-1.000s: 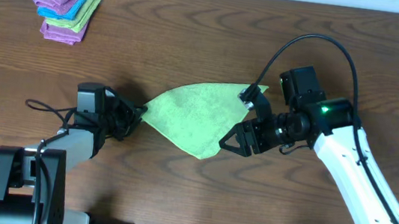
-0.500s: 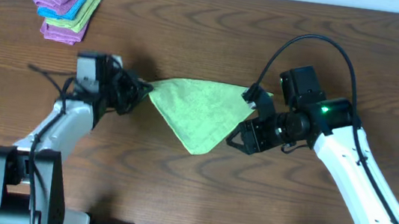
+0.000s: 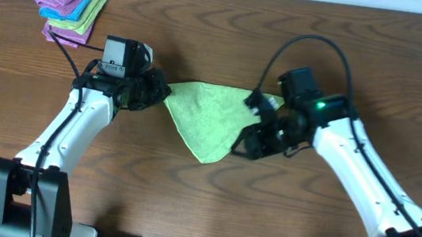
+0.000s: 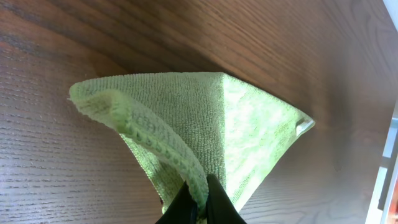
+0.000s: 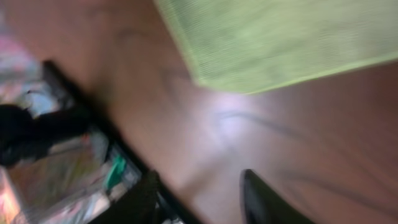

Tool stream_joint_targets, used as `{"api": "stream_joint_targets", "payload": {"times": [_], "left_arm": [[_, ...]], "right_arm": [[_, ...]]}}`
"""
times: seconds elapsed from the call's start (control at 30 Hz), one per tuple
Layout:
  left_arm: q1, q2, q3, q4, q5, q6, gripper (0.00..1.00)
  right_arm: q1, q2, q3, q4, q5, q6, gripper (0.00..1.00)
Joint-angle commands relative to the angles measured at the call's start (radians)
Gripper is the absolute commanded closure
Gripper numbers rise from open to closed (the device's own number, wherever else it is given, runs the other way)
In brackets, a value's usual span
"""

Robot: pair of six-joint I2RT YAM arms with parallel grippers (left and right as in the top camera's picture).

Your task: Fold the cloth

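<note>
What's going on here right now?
The left pincer is shut on a corner of the lime-green cloth, holding that corner raised off the wooden table. The right pincer is open beside the cloth's right edge, gripping nothing. The cloth lies in a rough triangle, the fold not yet finished. A stack of folded cloths sits at the table's far left corner, untouched.

Both arms are long white tubes with black joints. The left arm (image 3: 74, 131) has a black block with a grey front near its end, and a thin black cable (image 3: 66, 44) runs off it. The right arm (image 3: 352, 170) has a small green light (image 3: 320, 107) on its black wrist, and a thick black cable (image 3: 312, 39) loops above it. The left fingers (image 4: 217, 208) are black and narrow. The right fingers (image 5: 264, 199) look dark and blurry.
</note>
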Motion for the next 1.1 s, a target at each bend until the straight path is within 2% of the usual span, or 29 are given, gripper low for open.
{"api": "stream_joint_targets", "payload": {"times": [0.0, 0.1, 0.17, 0.2, 0.3, 0.37, 0.47, 0.7, 1.07], "left_arm": [[0.000, 0.003, 0.016, 0.004, -0.022, 0.016, 0.94], [0.001, 0.003, 0.016, 0.012, -0.026, 0.012, 0.94], [0.003, 0.003, 0.016, 0.012, -0.025, 0.009, 0.94], [0.003, 0.003, 0.016, 0.012, -0.025, 0.010, 0.94], [0.005, 0.003, 0.016, 0.012, -0.025, 0.009, 0.94], [0.011, 0.003, 0.016, 0.011, -0.025, 0.009, 0.94], [0.026, 0.003, 0.016, 0.011, -0.021, -0.001, 0.94], [0.044, 0.003, 0.016, 0.011, -0.005, -0.007, 0.94], [0.044, 0.003, 0.016, 0.011, 0.005, -0.014, 0.94]], "right_arm": [[0.099, 0.006, -0.007, 0.009, -0.103, 0.001, 0.50], [0.211, 0.006, -0.028, 0.083, 0.078, 0.035, 0.52], [0.299, 0.006, -0.032, 0.135, 0.332, 0.037, 0.61], [0.335, 0.006, -0.032, 0.156, 0.442, 0.028, 0.62], [0.430, 0.009, -0.040, 0.205, 0.724, -0.015, 0.55], [0.477, 0.014, -0.071, 0.257, 0.810, -0.020, 0.51], [0.511, 0.022, -0.143, 0.359, 0.831, -0.019, 0.45], [0.537, 0.061, -0.257, 0.550, 0.863, -0.020, 0.43], [0.578, 0.142, -0.261, 0.672, 0.799, -0.019, 0.44]]}}
